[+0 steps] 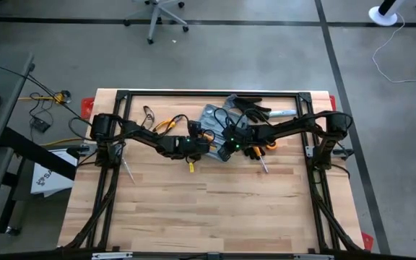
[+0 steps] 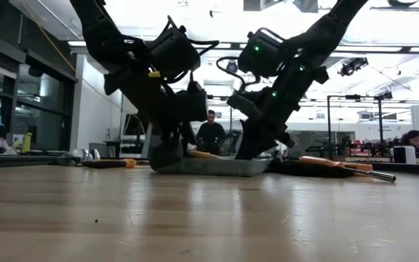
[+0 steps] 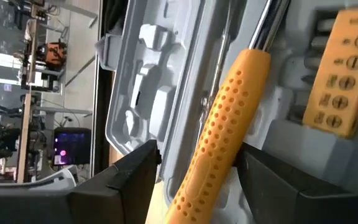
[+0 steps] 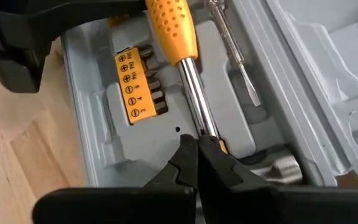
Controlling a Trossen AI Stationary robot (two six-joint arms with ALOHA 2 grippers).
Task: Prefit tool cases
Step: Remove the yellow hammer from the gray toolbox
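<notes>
Your right hand (image 4: pixel 197 152), clenched, presses its tips against the steel shaft of an orange-handled screwdriver (image 4: pixel 173 31) lying in the open grey-blue tool case (image 4: pixel 86 124) at the far middle of the bench (image 1: pixel 208 209), while your left hand (image 3: pixel 197 168), fingers spread, straddles the screwdriver's handle.

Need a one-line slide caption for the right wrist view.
Right gripper, fingers shut, at the shaft of the yellow-handled screwdriver over the open grey tool case, beside the yellow bit holder.
</notes>
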